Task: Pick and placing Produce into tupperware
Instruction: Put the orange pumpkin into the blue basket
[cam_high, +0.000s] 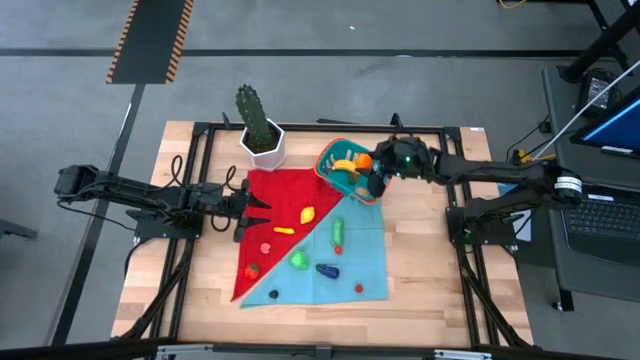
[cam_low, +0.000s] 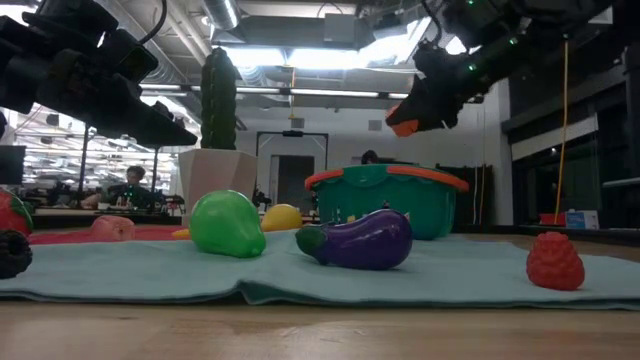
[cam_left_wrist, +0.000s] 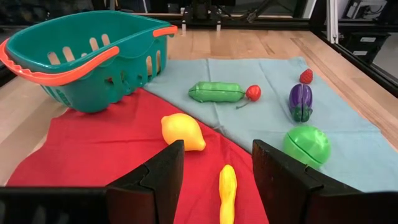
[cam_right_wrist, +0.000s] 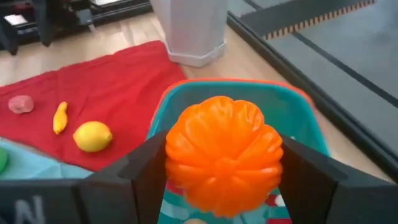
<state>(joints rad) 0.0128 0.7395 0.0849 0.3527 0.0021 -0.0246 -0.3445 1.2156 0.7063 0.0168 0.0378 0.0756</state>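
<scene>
Left claw (cam_high: 262, 204) hangs unclenched and empty at nine o'clock over the red cloth (cam_high: 285, 195), lined up on the yellow pieces. Right claw (cam_high: 378, 186) clamps an orange pumpkin (cam_right_wrist: 222, 155) directly above the tupperware (cam_high: 335, 152) at one o'clock, placed for a clean drop, I'd say.

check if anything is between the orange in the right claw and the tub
Nothing visible. The right claw holds the orange directly above the open tub, with only air between them. Other produce already lies inside, but the top is uncovered.
</scene>
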